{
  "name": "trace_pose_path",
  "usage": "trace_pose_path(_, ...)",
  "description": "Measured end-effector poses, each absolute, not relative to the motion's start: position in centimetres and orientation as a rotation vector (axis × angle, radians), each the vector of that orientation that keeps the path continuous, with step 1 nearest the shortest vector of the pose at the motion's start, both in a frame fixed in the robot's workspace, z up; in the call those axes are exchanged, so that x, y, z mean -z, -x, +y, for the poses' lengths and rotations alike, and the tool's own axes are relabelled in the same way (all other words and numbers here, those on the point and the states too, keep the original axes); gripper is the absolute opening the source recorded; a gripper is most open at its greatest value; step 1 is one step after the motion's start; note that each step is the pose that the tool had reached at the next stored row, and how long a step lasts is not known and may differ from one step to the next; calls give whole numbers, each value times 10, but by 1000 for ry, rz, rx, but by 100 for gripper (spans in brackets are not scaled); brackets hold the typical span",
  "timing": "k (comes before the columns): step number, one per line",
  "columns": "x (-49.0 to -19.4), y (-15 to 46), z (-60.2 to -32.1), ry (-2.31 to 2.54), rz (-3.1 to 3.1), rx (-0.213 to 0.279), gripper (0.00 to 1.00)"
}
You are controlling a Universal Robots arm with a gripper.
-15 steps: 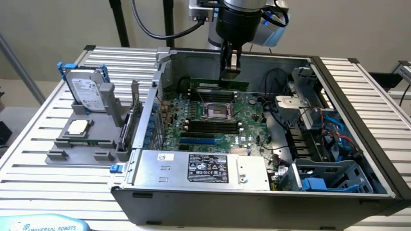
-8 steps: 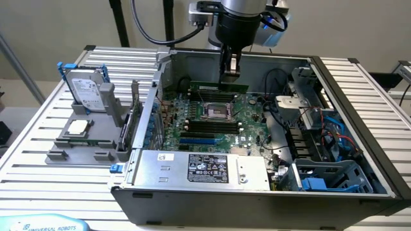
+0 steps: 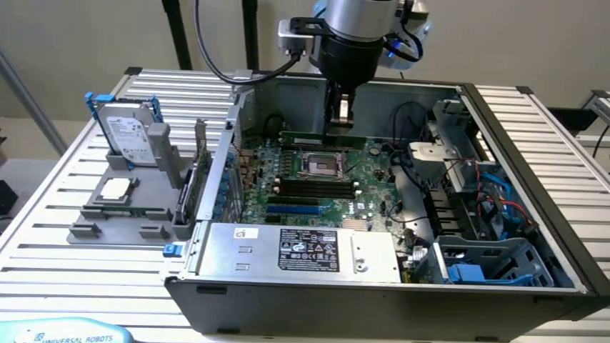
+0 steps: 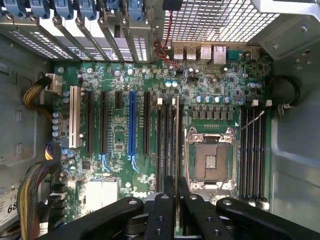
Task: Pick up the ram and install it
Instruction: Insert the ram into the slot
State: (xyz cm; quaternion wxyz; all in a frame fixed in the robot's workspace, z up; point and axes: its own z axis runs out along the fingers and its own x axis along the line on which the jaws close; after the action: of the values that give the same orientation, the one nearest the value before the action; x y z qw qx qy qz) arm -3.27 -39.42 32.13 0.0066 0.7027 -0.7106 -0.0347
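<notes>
**While clenched on the ram, the gripper hangs inside the open case**

Where the computer case meets the near edge of the slatted table, a metal power supply with a black label lies along the case's near wall. A grey drive cage fills the case's near corner toward the exterior view's right. Past the power supply lies the green motherboard, with a bank of long black slots and then the square CPU socket.

Over the slots on the socket's near side, the ram is a narrow green stick standing on its long edge, level and parallel to the slots. The gripper comes straight down and is clamped on the ram's middle.

From the wrist, the ram shows edge-on as a thin line between the black fingers, which press on both of its faces. It lines up with the slots just beside the socket. Whether its lower edge touches a slot cannot be told.

Outside the case, toward the table's edge at the exterior view's left, a grey fixture holds an upright hard drive.
</notes>
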Motion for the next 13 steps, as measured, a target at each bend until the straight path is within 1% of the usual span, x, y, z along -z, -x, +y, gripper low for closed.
trace_pose_path(13, -298, 33, -394, -2198, -2223, 108, 13)
